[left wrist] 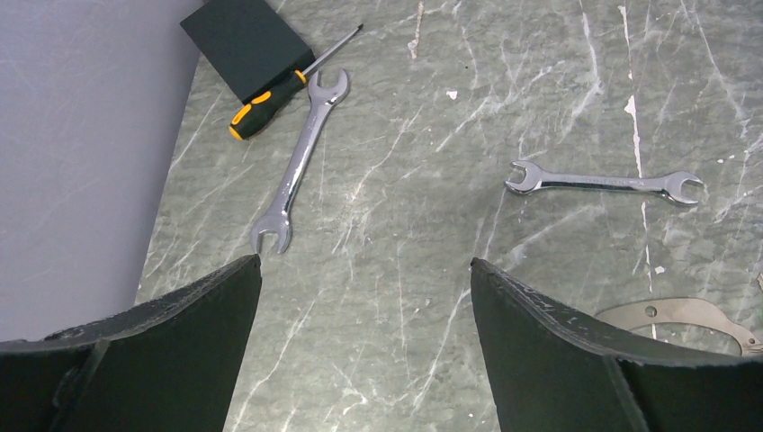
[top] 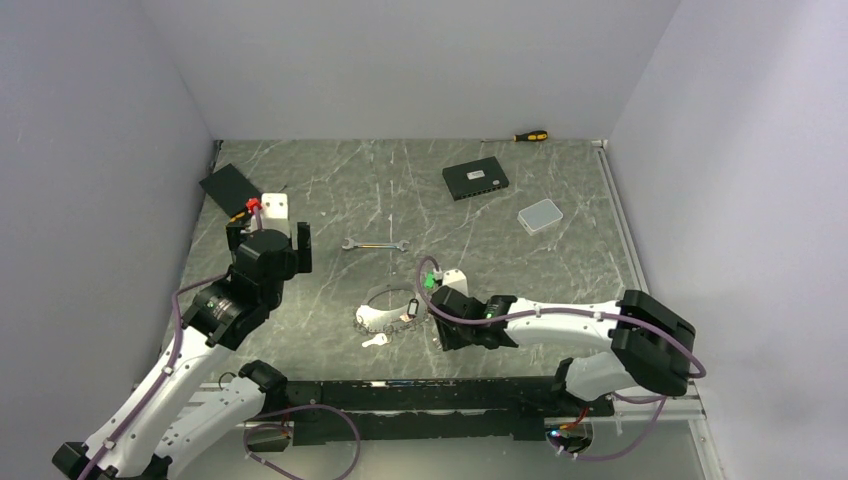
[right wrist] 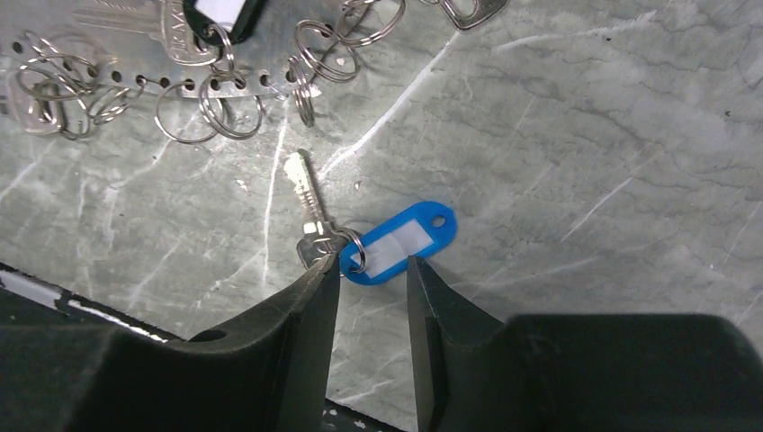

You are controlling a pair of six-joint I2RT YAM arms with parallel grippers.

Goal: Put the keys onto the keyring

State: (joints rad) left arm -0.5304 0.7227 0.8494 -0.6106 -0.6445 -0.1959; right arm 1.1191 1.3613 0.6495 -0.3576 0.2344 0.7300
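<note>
Grey-green marbled table [right wrist: 585, 135], white walls round it. Right gripper [right wrist: 372, 263] sits low over the near-middle of the table, jaws close but w/ a gap. The near end of the blue tag [right wrist: 405, 236] lies in that gap; can't tell if the pads pinch it or only flank it. One finger [right wrist: 310, 297] touches the split ring [right wrist: 353, 252] and the head of the key [right wrist: 306, 193] joined to the tag. Keyring [right wrist: 261, 79] lies flat just left of this, w/ several keys [right wrist: 171, 31] and spare rings on it already. One more loose key [top: 375, 340] lies just near of it. Left gripper [left wrist: 364, 263] hangs wide apart, nothing btwn the jaws, well off to the far left by two spanners [left wrist: 301, 162] and a screwdriver [left wrist: 270, 94].

Risks, as I judge them:
- Tag looks thin, flat, slick; a pinch on its end only prob. slips or lets it pivot out.
- Finger on the key head may shove key + ring sideways instead of trapping the tag.
- Lifted by the tag, the key would dangle and swing, so aiming it at the keyring gets hard.
- Keyring is unheld, left gripper well apart from it; any push prob. slides it or snags the spare rings.
- Table's near edge is close; a nudged key could go over.
</note>
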